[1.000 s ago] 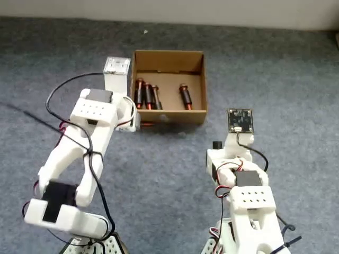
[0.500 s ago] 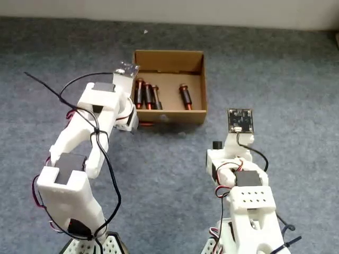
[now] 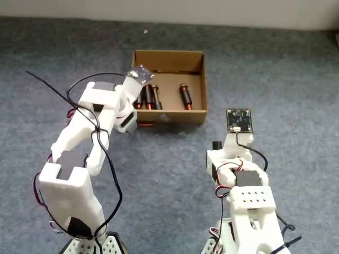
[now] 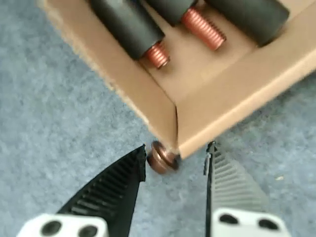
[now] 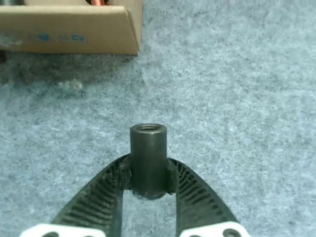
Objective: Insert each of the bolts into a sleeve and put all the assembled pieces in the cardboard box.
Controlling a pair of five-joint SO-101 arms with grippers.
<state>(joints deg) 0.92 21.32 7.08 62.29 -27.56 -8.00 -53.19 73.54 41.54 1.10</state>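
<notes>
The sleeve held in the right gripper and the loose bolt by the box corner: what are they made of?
Sleeve: likely dark metal, matte black finish, threads visible inside its open end. Bolt: seems copper-coloured metal, perhaps plated, judging by its shiny reddish head beside the cardboard box corner.

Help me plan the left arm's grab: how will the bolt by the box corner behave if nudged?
Round and metal-looking, the bolt would likely roll rather than flex. Against the cardboard box, it may jam when pushed.

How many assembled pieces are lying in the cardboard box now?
4 assembled pieces: three together at the cardboard box's left side, one apart toward the right. The left arm may hide others.
</notes>
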